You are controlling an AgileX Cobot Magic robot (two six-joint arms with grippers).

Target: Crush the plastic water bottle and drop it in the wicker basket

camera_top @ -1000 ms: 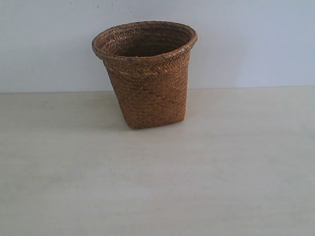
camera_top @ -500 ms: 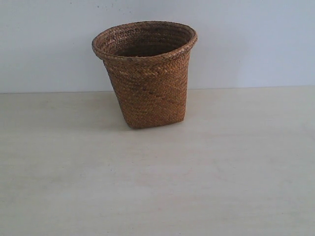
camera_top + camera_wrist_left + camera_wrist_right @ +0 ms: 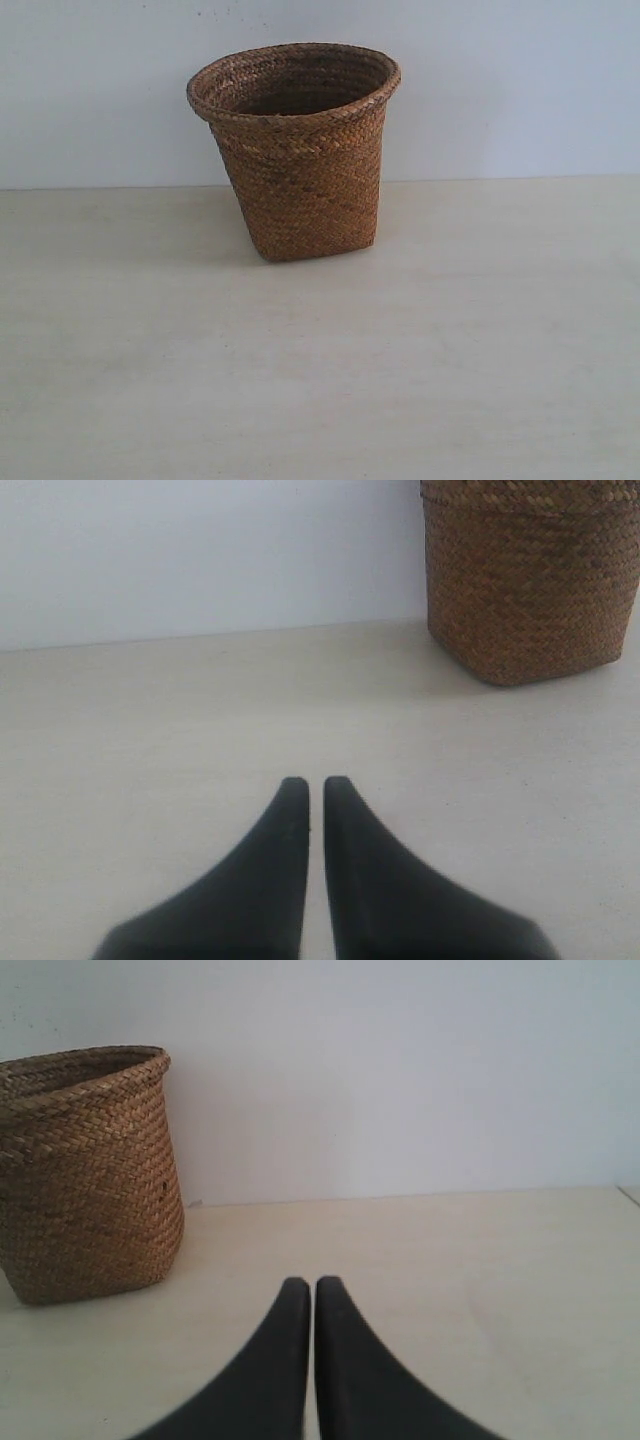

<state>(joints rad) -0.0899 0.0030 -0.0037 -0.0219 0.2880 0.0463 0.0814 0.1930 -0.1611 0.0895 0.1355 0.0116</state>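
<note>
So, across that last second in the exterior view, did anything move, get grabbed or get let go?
Nothing visibly changed. The wicker basket stands upright in the same spot on the table, and no arm has come into the exterior view. The wrist views, available only for now, show the left pincer and the right pincer shut and holding nothing.

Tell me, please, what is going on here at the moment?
Nothing is being handled. The wicker basket stands upright on the table, untouched. The left pincer and the right pincer are both shut, empty, and apart from the basket. No plastic water bottle shows in any view; the basket's inside is mostly hidden.
</note>
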